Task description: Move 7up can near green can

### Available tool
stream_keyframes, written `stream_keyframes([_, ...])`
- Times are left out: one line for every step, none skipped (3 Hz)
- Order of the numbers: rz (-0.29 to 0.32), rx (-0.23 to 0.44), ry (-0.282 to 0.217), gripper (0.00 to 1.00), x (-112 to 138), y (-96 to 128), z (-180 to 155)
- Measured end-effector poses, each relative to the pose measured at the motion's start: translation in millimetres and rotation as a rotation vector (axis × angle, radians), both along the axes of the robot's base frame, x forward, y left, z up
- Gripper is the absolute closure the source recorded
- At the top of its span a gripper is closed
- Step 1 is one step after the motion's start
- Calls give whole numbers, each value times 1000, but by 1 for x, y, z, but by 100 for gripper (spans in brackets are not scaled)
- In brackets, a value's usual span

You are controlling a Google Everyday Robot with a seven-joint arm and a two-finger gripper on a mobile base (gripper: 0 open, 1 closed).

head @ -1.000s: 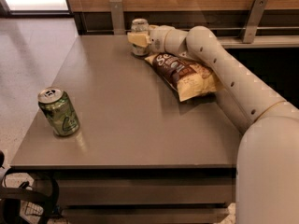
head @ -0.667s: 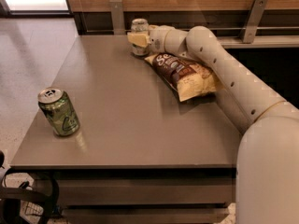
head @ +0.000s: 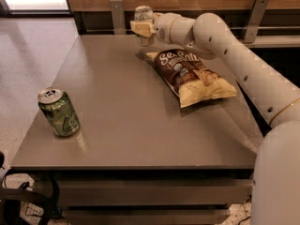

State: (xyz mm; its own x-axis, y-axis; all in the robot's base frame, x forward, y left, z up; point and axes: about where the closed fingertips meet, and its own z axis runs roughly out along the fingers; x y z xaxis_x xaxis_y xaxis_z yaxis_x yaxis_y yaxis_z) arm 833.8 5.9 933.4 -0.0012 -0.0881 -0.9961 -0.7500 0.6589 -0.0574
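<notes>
The 7up can is pale with a silver top and sits at the far edge of the table, held in my gripper. The tan fingers wrap its lower half, and the can appears raised slightly off the tabletop. My white arm reaches in from the right across the far side of the table. The green can stands upright near the table's front left corner, far from the gripper.
A brown and yellow chip bag lies flat on the grey table, just right of and below the gripper. A wooden wall with metal brackets runs behind the table. The floor lies to the left.
The gripper and the 7up can have risen slightly from the tabletop at the far edge. The green can has not moved, but the chip bag has shifted and spread out to the right.
</notes>
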Motion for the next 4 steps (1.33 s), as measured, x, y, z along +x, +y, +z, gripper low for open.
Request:
stream_keyframes([-25,-31,-39,100,-18,-8,37])
stream_keyframes([-11,-38,-54,100,-56,-11,66])
stream_keyframes([25,-19,-37,100,-95,-8,68])
stream_keyframes([70,-2,-10,100,-164,2,51])
